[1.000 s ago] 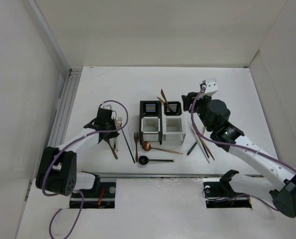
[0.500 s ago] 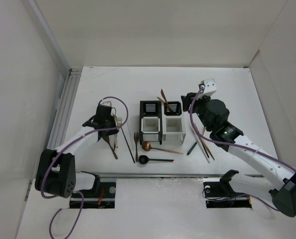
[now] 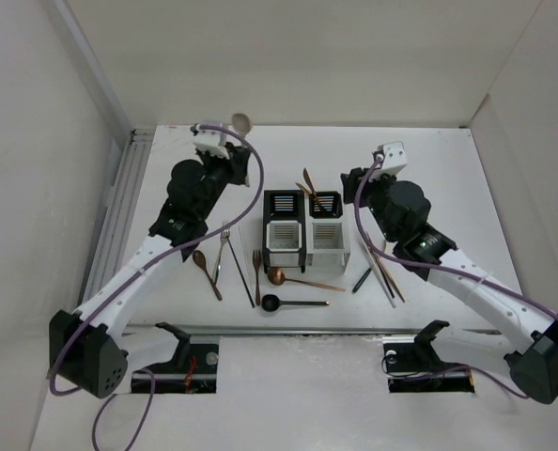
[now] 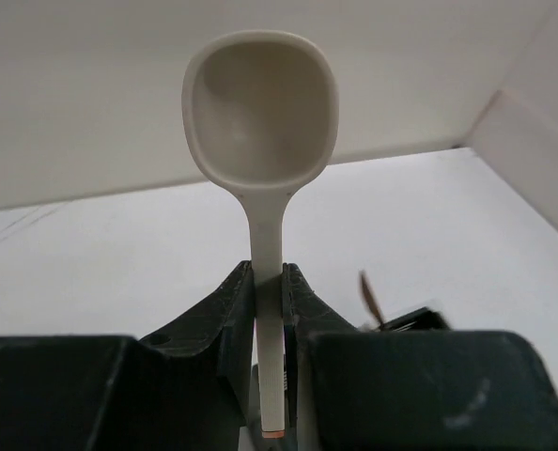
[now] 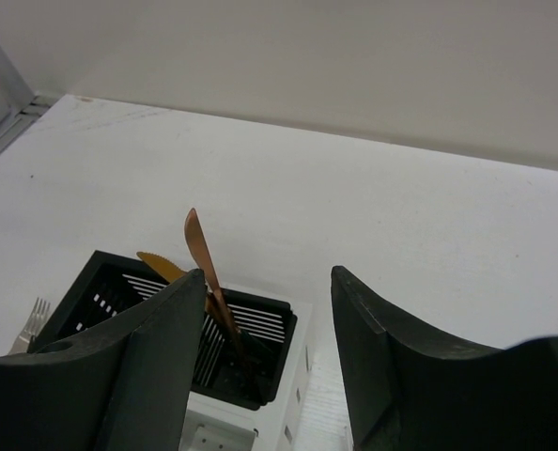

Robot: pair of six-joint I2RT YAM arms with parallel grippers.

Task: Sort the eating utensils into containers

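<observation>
My left gripper (image 3: 233, 143) is raised over the back left of the table and shut on the handle of a pale spoon (image 3: 241, 121), bowl up. The left wrist view shows the spoon (image 4: 260, 103) clamped upright between the fingers (image 4: 232, 305). The containers (image 3: 305, 246) stand mid-table: two black at the back, two white in front. A copper knife (image 5: 204, 258) and a gold knife (image 5: 162, 268) lean in the back right black compartment (image 3: 326, 204). My right gripper (image 3: 354, 183) hovers open and empty just right of it, also seen in the right wrist view (image 5: 270, 272).
Loose utensils lie left of and in front of the block: a copper spoon (image 3: 204, 268), a silver fork (image 3: 221, 249), a black chopstick (image 3: 241, 272), a copper fork (image 3: 256, 272), another copper spoon (image 3: 293, 278), a black spoon (image 3: 288, 303). Chopsticks (image 3: 382, 272) lie to the right.
My left arm has risen from the utensils at the table's left and swung back and up with the pale spoon in its grip. The right arm has barely moved.
</observation>
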